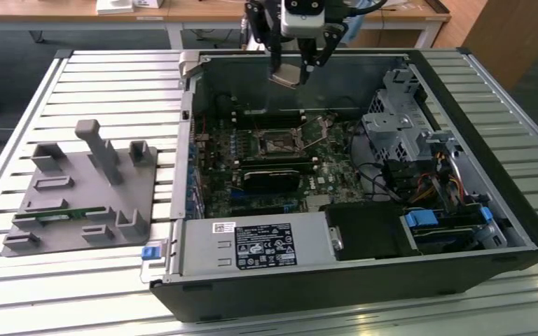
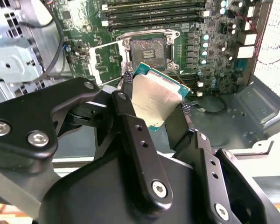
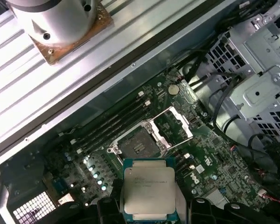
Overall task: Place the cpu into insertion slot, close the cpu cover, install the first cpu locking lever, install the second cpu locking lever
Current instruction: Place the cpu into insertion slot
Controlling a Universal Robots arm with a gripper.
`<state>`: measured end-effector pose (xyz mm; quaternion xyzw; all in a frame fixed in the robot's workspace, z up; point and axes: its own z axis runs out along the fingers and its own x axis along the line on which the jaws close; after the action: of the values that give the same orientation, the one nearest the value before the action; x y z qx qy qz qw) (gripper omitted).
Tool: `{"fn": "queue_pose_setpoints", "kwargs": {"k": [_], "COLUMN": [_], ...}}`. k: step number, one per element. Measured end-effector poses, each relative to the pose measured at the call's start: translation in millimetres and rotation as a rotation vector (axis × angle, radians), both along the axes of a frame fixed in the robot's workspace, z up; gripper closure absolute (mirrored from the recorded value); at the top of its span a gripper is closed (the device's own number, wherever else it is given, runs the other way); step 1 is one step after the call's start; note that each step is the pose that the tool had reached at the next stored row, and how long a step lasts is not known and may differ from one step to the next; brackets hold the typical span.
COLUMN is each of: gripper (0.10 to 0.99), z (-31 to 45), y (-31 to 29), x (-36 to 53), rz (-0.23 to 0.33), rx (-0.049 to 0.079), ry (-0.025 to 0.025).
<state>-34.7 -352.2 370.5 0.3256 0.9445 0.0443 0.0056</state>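
Observation:
My gripper [image 1: 291,68] hangs above the open computer case, over its far wall, shut on the cpu [image 1: 288,74]. The chip is a small square with a silvery top and green edge, clamped by two opposite sides between the black fingers [image 2: 126,77] and tilted in the second wrist view [image 2: 156,100] [image 3: 149,186]. Below it on the green motherboard lies the insertion slot [image 1: 274,143] [image 2: 147,49] [image 3: 139,147], its dark centre bare. The cpu cover [image 2: 101,59] [image 3: 173,124], a thin metal frame, is swung open beside the slot. The chip is well above the slot, not touching it.
Black memory slots [image 2: 154,14] run along one side of the socket. A black card [image 1: 271,176] lies nearer the front, with the labelled power supply box [image 1: 255,245] in front of it. A metal drive cage [image 1: 400,129] and cables fill the exterior view's right. A grey fixture plate [image 1: 82,189] sits outside the case.

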Motion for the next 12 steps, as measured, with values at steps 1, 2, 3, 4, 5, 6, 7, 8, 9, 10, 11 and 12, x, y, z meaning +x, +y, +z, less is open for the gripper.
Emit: {"fn": "queue_pose_setpoints", "kwargs": {"k": [1, 2, 3, 4, 5, 6, 7, 8, 9, 10, 11, 12], "gripper": [0.561, 0.561, 0.561, 0.561, 0.561, 0.561, 0.561, 0.561, 0.561, 0.561, 0.561, 0.561], "z": [-0.3, -0.6, -0.9, -1.3, -1.7, -2.3, -2.7, -3.2, -3.7, -4.2, -4.6, -5.1], "y": [0.0, 0.0, 0.0, 0.0, 0.0, 0.0, 0.0, 0.0, 0.0, 0.0, 0.0, 0.0], "x": [0.0, 0.0, 0.0, 0.0, 0.0, 0.0, 0.0, 0.0, 0.0, 0.0, 0.0, 0.0], "rz": [-0.015, -0.030, -0.047, -0.064, -0.081, -0.099, -0.116, -0.133, -0.150, -0.168, -0.186, -0.205], "rx": [0.000, 0.000, -0.001, -0.001, -0.002, -0.002, -0.003, -0.003, -0.004, -0.004, -0.004, -0.004], "ry": [0.0000, 0.0000, 0.0000, 0.0000, 0.0000, 0.0000, 0.0000, 0.0000, 0.0001, 0.0001, 0.0002, 0.0002]}}
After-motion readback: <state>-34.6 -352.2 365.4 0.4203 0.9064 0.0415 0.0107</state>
